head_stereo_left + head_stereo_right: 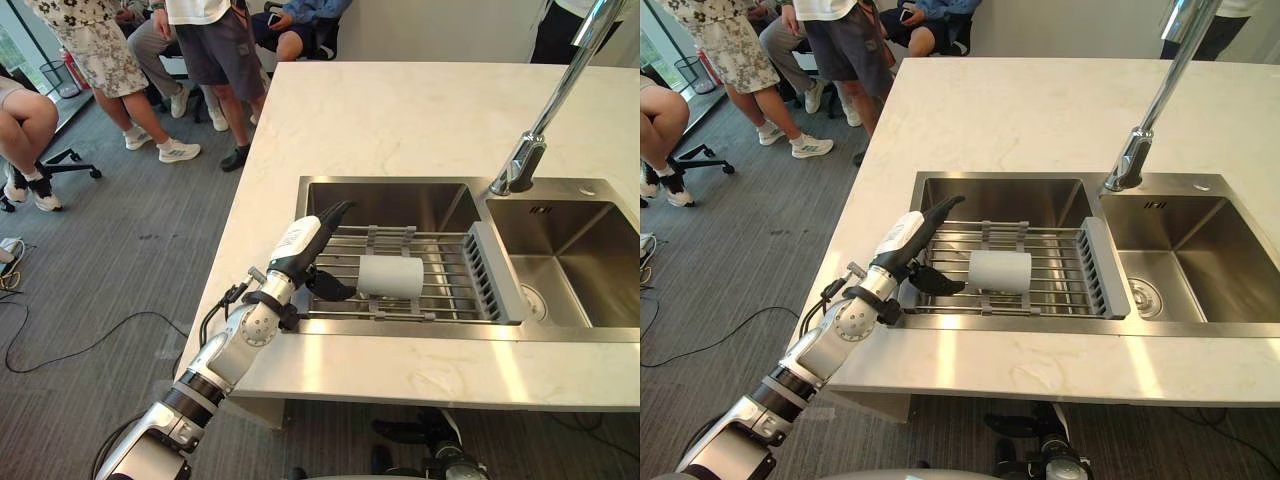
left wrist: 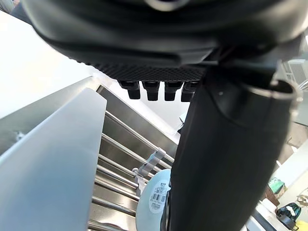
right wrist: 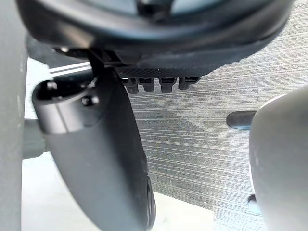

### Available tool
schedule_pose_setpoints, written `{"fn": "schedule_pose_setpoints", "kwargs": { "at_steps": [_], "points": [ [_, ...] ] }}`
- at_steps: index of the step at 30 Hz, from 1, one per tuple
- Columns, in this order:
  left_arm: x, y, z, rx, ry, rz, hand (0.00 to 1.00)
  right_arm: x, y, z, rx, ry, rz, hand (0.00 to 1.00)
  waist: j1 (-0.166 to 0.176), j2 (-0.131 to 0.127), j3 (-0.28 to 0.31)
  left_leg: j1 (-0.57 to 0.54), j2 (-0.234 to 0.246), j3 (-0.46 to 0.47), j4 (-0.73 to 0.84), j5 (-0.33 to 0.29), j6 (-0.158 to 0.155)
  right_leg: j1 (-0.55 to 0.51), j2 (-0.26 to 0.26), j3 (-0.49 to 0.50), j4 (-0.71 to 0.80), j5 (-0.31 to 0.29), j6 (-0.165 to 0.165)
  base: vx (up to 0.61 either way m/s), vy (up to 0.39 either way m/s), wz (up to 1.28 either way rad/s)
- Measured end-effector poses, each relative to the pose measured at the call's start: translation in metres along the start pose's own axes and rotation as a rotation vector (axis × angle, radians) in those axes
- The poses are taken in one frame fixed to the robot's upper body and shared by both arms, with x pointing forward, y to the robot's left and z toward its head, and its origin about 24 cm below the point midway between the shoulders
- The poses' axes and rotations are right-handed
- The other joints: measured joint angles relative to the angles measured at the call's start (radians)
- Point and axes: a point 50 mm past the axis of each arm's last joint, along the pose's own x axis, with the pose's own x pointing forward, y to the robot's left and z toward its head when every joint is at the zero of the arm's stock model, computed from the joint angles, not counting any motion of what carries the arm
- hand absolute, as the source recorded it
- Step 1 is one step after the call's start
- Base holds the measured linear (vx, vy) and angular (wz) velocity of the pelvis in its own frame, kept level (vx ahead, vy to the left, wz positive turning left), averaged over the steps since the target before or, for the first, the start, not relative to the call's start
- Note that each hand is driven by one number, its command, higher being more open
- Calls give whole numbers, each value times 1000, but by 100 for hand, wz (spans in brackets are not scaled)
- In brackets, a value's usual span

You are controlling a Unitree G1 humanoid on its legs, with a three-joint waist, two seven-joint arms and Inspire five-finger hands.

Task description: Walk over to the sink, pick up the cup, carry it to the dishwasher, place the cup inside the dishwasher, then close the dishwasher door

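The cup (image 1: 392,276) is laid on its side on the rack (image 1: 445,303) across the sink's (image 1: 560,262) left basin. The left hand (image 1: 305,250) is held open just beside it, fingers straight, thumb close to its end. The right hand (image 3: 108,159) is held open above the floor (image 3: 202,144).

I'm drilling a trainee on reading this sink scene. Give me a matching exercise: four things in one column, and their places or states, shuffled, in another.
1 cup
2 rack
3 faucet
4 left hand

A spans the left basin
B open, reaching in at the rack's end
C lies on its side on the rack
D stands at the back, between the basins

Pairs: 1-C; 2-A; 3-D; 4-B
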Motion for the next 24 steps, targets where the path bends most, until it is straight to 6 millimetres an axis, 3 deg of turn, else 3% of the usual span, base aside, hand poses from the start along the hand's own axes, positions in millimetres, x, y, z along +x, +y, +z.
{"fn": "schedule_pose_setpoints", "kwargs": {
  "at_steps": [7, 17, 20, 24],
  "points": [
    [2, -6, 3, 89, -23, -67, 100, 2, 0, 4, 4, -13, -1, 100, -25, 7, 6, 0, -4, -16, -1, 0, 0, -2, -2, 0, 0, 0, 0, 0, 0, 0],
    [7, -10, 6, 147, -44, -99, 100, 2, -4, 5, 37, -15, -13, 100, -28, 19, 16, 0, -4, -17, -2, 0, 0, -1, -3, -1, 0, 1, 2, -7, -2, 0],
    [12, -10, 13, 154, -68, -98, 100, 2, -4, 5, 40, -14, -14, 100, -28, 20, 16, -4, -5, -19, -1, 1, 1, 1, -5, 0, 0, 1, 3, -8, 1, 1],
    [23, -11, 38, 163, -161, -88, 100, 2, -4, 6, 43, -17, -15, 100, -30, 22, 18, -9, -8, -22, 1, 1, 3, -1, -9, 2, 1, 1, 6, -13, 2, 2]
  ]
}}
